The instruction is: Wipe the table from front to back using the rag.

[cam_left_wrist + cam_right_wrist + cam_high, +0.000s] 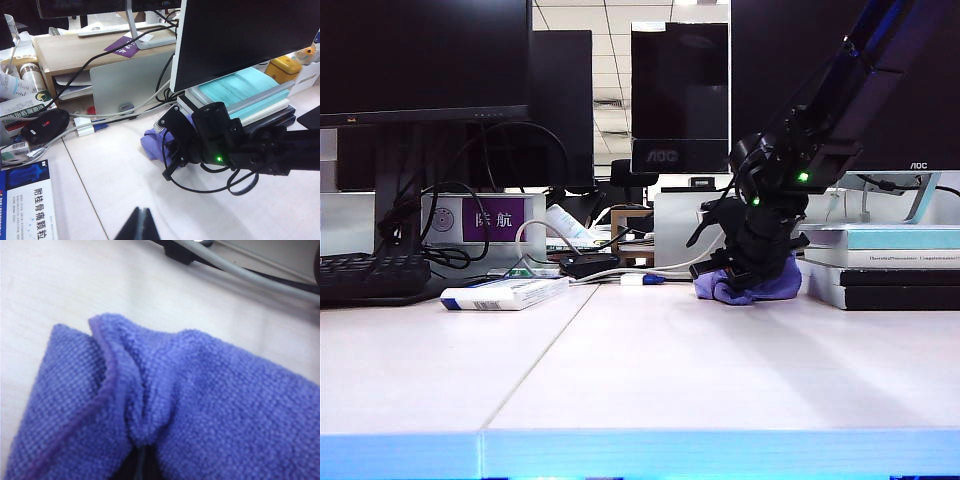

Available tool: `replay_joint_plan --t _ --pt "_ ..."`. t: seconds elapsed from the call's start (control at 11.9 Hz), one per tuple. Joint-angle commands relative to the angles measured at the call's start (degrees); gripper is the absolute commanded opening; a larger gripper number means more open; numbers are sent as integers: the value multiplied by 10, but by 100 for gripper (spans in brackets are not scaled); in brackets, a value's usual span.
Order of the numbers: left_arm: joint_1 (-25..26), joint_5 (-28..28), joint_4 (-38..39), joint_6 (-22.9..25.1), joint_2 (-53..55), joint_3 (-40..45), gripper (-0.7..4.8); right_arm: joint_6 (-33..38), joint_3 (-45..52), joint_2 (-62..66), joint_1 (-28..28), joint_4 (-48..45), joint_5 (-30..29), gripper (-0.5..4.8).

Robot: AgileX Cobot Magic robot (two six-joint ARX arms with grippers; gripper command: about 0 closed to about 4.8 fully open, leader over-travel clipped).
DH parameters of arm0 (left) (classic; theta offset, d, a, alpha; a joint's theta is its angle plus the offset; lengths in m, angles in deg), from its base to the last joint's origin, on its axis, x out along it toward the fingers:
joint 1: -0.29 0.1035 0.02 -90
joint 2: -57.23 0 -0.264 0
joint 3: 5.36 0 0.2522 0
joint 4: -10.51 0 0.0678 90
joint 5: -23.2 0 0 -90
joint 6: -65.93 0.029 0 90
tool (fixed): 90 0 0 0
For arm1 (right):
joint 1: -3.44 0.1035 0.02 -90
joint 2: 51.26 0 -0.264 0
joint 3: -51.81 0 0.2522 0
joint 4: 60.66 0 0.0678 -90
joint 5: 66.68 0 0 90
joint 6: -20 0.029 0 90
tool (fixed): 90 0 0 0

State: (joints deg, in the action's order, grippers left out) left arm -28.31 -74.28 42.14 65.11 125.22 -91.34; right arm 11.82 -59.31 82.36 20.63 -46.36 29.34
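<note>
Exterior view: table (650, 385) front edge nearest, bare top behind it. Right gripper (752, 268) centre-right, clamped on the rag (760, 286), pressing it onto the table just beside a stack of books (890, 265) at right. White-and-blue box (505, 293) lies left of centre, well apart.

Left wrist view: left gripper (141, 223) at bottom centre, fingers together, holding nothing, hanging above the table. Rag (152, 141) mid-frame under the right arm.

Right wrist view: rag (200, 405) fills the frame, pinched into a fold at bottom centre; grey cable (260, 277) across the top.
</note>
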Motion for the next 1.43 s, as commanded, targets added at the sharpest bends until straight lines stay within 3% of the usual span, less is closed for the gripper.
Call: replay_joint_plan --t 0.08,0.17,0.42,0.67,0.92,1.17,1.43 --pt "0 -2 -4 4 -1 -3 -5 37 68 -8 5 15 -19 -1" --pt "0 -2 -4 4 -1 -3 -5 37 104 -24 6 -2 -19 -1" --pt "0 -2 -4 4 -1 -3 -5 37 331 -148 6 -73 -19 -1" --pt "0 -2 -4 4 -1 -3 -5 37 437 -218 7 -83 -27 -1" --pt "0 -2 -3 4 -1 -3 -5 37 496 -270 7 -85 -36 -1" --pt "0 -2 -3 4 -1 -3 -5 21 533 -317 10 -47 -93 -1" --pt "0 -2 -3 4 -1 -3 -5 22 558 -345 27 -35 -109 -1"
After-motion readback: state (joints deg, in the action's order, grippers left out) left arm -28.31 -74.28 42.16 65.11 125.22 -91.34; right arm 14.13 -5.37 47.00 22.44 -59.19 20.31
